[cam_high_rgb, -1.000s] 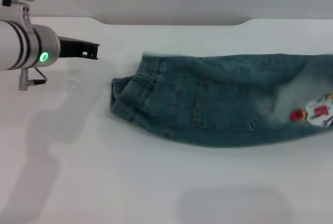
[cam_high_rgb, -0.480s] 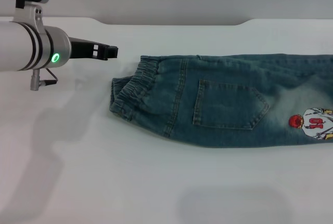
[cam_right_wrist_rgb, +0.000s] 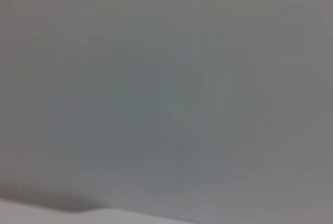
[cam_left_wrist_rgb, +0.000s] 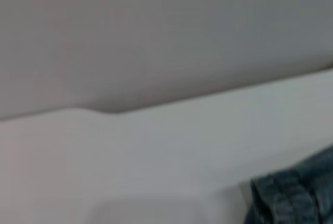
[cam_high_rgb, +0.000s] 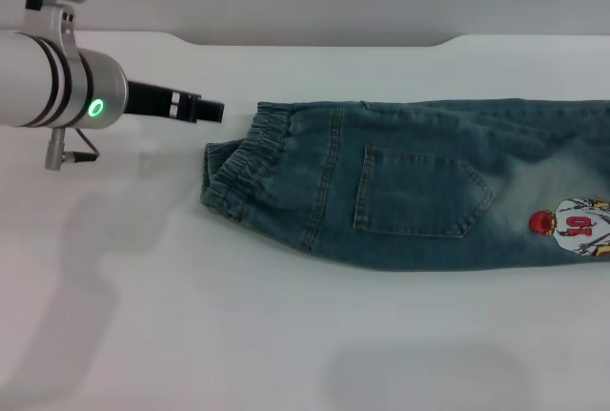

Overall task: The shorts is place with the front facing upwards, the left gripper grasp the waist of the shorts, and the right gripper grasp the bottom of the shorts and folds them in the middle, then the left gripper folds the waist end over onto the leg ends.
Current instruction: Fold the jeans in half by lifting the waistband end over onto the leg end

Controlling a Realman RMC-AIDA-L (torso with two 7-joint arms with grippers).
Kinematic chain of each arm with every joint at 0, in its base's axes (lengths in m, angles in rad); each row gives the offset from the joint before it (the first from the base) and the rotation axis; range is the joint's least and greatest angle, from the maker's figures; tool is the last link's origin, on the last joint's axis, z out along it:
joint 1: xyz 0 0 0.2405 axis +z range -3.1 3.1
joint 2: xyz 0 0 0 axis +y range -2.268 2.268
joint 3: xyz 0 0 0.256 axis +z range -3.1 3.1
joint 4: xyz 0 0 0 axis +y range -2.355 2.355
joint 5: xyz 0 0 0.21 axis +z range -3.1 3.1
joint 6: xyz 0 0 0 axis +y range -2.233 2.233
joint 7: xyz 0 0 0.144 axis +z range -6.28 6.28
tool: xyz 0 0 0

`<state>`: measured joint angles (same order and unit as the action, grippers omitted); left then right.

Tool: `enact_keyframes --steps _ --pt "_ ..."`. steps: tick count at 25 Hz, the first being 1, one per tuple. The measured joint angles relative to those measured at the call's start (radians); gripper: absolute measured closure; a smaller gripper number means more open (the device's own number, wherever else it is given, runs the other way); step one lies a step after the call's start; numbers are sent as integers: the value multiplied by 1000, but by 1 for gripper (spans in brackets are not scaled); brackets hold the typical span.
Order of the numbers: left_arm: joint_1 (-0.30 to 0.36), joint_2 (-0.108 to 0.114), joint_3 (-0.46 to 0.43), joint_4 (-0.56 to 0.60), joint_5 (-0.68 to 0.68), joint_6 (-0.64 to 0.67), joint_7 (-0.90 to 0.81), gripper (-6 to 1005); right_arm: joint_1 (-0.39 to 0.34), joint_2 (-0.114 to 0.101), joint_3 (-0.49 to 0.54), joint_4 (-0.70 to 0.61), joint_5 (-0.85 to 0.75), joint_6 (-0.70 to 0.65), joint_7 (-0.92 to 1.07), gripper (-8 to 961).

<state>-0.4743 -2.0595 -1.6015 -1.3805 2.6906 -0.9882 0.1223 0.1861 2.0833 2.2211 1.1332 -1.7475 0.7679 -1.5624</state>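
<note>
The shorts (cam_high_rgb: 410, 187) lie flat on the white bench (cam_high_rgb: 238, 335), already doubled lengthwise so one leg rests on the other, a back pocket facing up. The waist of the shorts (cam_high_rgb: 238, 168) is at the robot's left, puckered and slightly bunched; the leg ends (cam_high_rgb: 596, 230) run off the right edge of the head view, marked by the small red and white cartoon print.

The left gripper (cam_high_rgb: 195, 106) hangs near the far corner of the waistband, just apart from it and not touching — whether its jaws are open or closed cannot be told from here. The right gripper is out of sight.

Judging by the cloth, this is denim: soft and floppy, fairly weighty, not slippery, nothing fragile. The gathered elastic band looks like the best hold — thick and ridged, it should take both layers in one pinch; a shallow bite could lift only the top layer.
</note>
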Motion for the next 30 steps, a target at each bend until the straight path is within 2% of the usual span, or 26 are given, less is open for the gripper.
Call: enact_keyframes --steps 1,3,7,8,11,14,15,18,22,25,30 --pt "-2 0 0 0 0 -11 1 147 0 1 -24 -38 58 -28 -106 225" --pt "-2 0 0 0 0 -11 1 149 0 4 -81 -142 221 -64 -359 285" --pt "-7 0 -2 -3 0 -51 4 152 29 0 -222 -392 727 -31 -946 398" --pt "-17 1 -11 -23 -1 -135 5 152 43 -3 -260 -443 858 -13 -1077 422" --pt "-17 1 -11 -23 -1 -135 5 155 80 -1 -313 -525 1068 8 -1297 494" --pt "-31 1 -12 -37 -1 -193 3 157 117 3 -349 -582 1101 8 -1334 566" --pt "-61 -2 -8 -40 -2 -253 -1 158 130 3 -358 -605 1089 6 -1320 590" --pt "-64 -3 -7 -35 -7 -256 -1 160 146 4 -364 -643 1069 4 -1283 682" --pt "-86 -3 -2 35 -42 -262 -1 163 134 4 -365 -645 1047 8 -1237 817" --pt "-99 -2 -1 67 -43 -265 -1 165 128 4 -365 -644 1029 9 -1213 955" --pt "-114 -5 -1 95 -46 -271 -1 169 126 4 -366 -647 1012 8 -1192 955"
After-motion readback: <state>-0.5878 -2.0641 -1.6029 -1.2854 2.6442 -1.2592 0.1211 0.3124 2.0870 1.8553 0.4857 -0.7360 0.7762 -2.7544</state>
